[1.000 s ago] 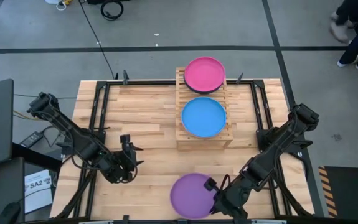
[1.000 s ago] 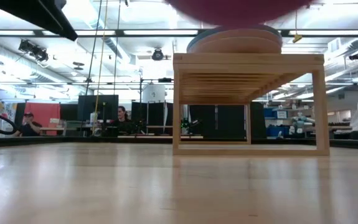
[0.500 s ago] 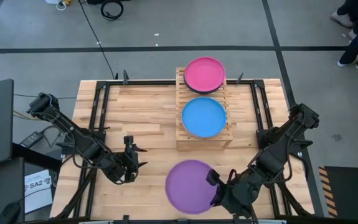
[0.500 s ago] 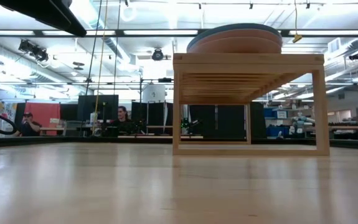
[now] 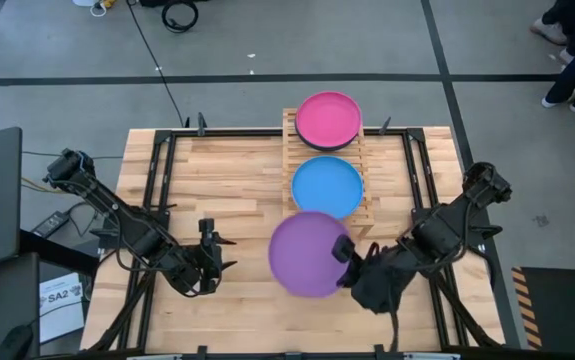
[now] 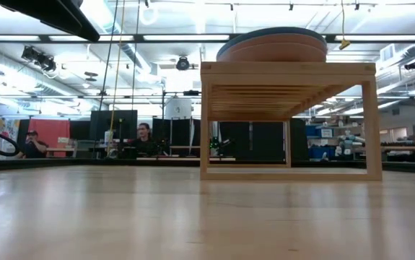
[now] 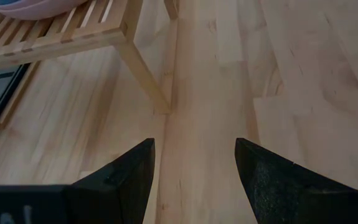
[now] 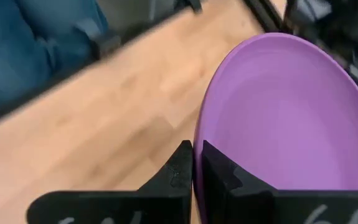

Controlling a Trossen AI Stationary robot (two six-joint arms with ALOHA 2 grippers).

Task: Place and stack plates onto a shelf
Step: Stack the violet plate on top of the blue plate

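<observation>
Right gripper [image 5: 343,250], pinched on the round matte purple plate's [image 5: 309,254] rim, needs me to keep it level while centring over the blue plate [image 5: 327,187] ahead on the light slatted wooden shelf [image 5: 295,229].

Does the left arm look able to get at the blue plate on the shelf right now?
Probably not directly. The purple plate, held by the right claw, hangs between the left claw and the blue plate on the shelf. The left claw is open and empty.
</observation>
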